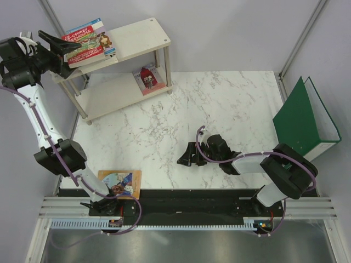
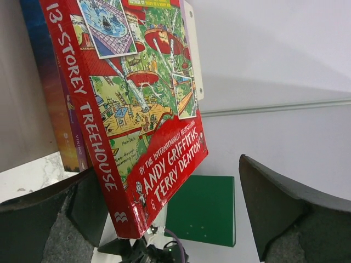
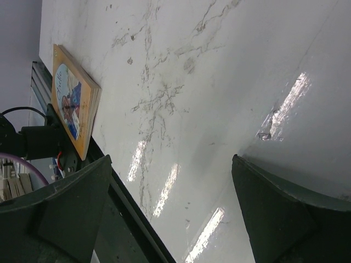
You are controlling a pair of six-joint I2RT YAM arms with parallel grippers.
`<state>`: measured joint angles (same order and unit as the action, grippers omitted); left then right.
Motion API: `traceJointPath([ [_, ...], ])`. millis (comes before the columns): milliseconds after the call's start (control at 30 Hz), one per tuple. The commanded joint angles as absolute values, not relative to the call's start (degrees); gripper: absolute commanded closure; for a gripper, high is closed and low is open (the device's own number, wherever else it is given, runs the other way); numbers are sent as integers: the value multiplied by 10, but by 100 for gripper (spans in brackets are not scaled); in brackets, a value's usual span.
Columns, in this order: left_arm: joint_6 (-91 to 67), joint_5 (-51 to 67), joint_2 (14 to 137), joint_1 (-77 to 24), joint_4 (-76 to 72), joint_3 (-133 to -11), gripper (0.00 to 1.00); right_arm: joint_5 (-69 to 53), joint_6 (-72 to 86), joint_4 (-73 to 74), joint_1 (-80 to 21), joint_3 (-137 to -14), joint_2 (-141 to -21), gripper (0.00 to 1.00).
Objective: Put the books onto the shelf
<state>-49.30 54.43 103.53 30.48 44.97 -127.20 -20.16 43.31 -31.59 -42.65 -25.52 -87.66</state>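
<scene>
Your left gripper is up at the far left, at the left end of the small two-tier shelf with cream-white wooden boards and thin silver metal legs. Its jaws are spread wide and pinch nothing.

The glossy red paperback titled "13-Storey Treehouse" lies flat on top of a short stack of thin paperbacks on the left part of the top board. In the left wrist view, the red paperback's corner sits between the fingers. It is close against the finger at the left of that view and well apart from the other. You cannot tell whether the near finger touches it.

Another thin paperback with a pale cover and a red figure lies flat on the lower board, toward its right end. A flat orange-brown paperback with a blue picture is off the shelf. It lies at the near left edge of the white marble table, just beside the left arm's base.

Your right gripper sits low over the middle of the table, jaws spread wide with only bare marble between them. The large green ring binder stands by the table's right edge.
</scene>
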Motion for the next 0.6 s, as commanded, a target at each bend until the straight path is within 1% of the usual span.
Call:
traceJointPath([
  [0,-408,449,1019,310,543,-1289,0,-207,432,-279,-431,-255,-900,2],
  [100,-387,420,1016,311,562,-1299,0,-209,432,-281,-431,-255,-903,2],
  [333,-358,425,1034,313,599,-1296,0,-215,435,-289,-431,-256,-913,2],
  [567,-354,387,1017,314,606,-1278,0,-222,439,-298,-431,-257,-923,2],
])
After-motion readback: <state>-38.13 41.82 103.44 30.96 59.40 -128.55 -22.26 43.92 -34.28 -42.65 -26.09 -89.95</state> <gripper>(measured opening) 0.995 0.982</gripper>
